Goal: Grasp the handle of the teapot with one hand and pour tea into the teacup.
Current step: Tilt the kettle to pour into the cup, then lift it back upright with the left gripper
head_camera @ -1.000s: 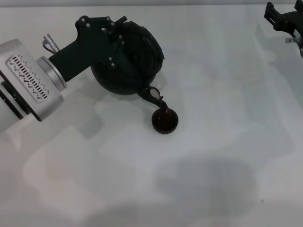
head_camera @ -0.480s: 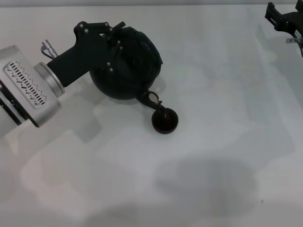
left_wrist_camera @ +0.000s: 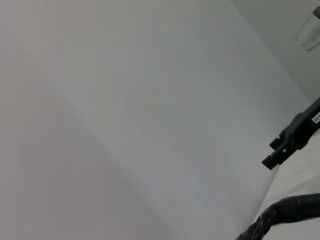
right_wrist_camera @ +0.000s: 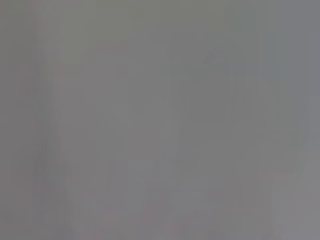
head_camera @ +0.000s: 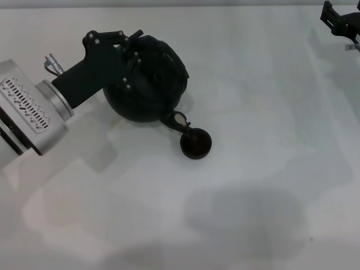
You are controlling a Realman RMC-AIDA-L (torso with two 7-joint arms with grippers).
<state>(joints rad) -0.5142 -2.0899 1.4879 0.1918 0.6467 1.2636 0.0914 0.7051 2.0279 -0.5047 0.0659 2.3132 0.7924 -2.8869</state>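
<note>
My left gripper (head_camera: 128, 55) is shut on the handle of the round black teapot (head_camera: 147, 84) and holds it tilted in the head view. The short spout (head_camera: 179, 119) points down toward the small dark teacup (head_camera: 196, 144), just beside its rim at the upper left. A thin stream shows between spout and cup. The teacup stands upright on the white table (head_camera: 259, 124). A rough piece of the handle (left_wrist_camera: 292, 207) shows in the left wrist view. My right gripper (head_camera: 340, 18) is parked at the far right back corner.
The white table stretches wide around the pot and cup, with soft shadows on it. The right arm's gripper (left_wrist_camera: 292, 140) also shows far off in the left wrist view. The right wrist view is a plain grey blur.
My left arm has moved a little to the left and down with the teapot. The spout has shifted left at the cup's rim, and the stream seen earlier still shows.
</note>
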